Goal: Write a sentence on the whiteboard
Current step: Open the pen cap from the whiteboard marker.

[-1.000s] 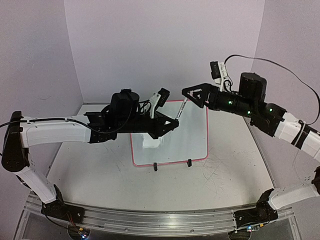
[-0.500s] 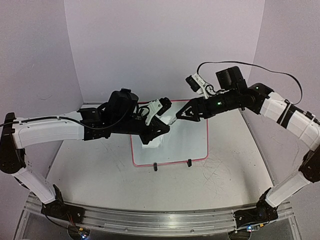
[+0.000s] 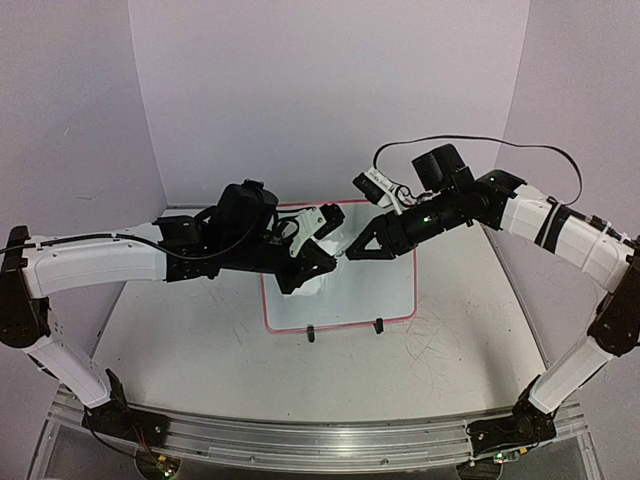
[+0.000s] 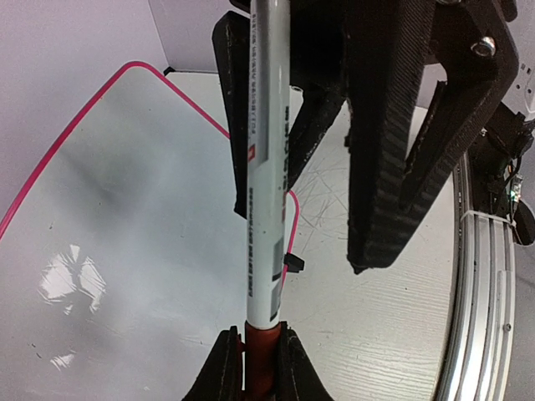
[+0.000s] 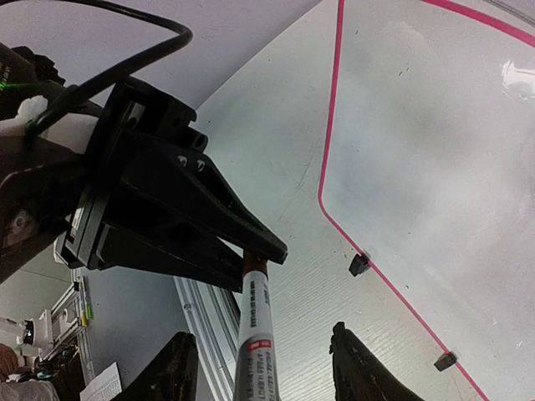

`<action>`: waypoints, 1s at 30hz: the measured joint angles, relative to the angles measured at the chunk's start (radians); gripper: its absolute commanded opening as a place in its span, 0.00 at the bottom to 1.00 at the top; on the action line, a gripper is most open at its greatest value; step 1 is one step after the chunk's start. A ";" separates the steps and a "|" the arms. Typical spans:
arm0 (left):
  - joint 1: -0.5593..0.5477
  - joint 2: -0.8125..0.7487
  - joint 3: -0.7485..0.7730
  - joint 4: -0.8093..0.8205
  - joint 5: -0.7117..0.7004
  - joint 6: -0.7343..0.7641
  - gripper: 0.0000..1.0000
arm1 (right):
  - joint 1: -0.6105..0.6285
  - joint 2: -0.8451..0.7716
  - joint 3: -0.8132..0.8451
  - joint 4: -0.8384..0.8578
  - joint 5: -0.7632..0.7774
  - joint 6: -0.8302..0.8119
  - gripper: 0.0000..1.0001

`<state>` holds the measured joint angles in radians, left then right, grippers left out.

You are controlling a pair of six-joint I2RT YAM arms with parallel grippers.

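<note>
Scuffed white tabletop (image 3: pixel 200 350) with a whiteboard (image 3: pixel 380 290) laid on it.
The pink-framed whiteboard is seen at mid-frame, two black clip feet (image 3: pixel 311 335) set at its lower edge; grey scratches (image 3: pixel 435 345) are spread lower right.

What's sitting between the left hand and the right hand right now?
A marker: the left hand pinches its red end, and the white barrel runs up into the open right hand. Both wrist views show it.
</note>
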<state>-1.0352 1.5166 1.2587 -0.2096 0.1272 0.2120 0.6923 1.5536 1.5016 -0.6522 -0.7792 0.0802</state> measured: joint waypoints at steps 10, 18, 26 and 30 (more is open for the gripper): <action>0.000 0.000 0.000 -0.044 0.000 0.009 0.00 | 0.005 0.023 0.018 -0.001 0.007 -0.014 0.63; 0.000 0.000 0.000 -0.055 0.003 0.009 0.00 | 0.005 0.023 0.019 -0.001 0.007 -0.024 0.51; 0.000 0.000 0.000 -0.057 0.011 0.019 0.00 | 0.007 0.043 0.019 0.000 -0.042 -0.033 0.29; 0.000 0.001 0.001 -0.078 0.013 0.024 0.00 | 0.009 0.065 0.025 -0.006 -0.056 -0.036 0.25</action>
<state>-1.0351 1.5180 1.2594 -0.2875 0.1401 0.2363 0.7013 1.6187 1.5269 -0.6581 -0.8357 0.0446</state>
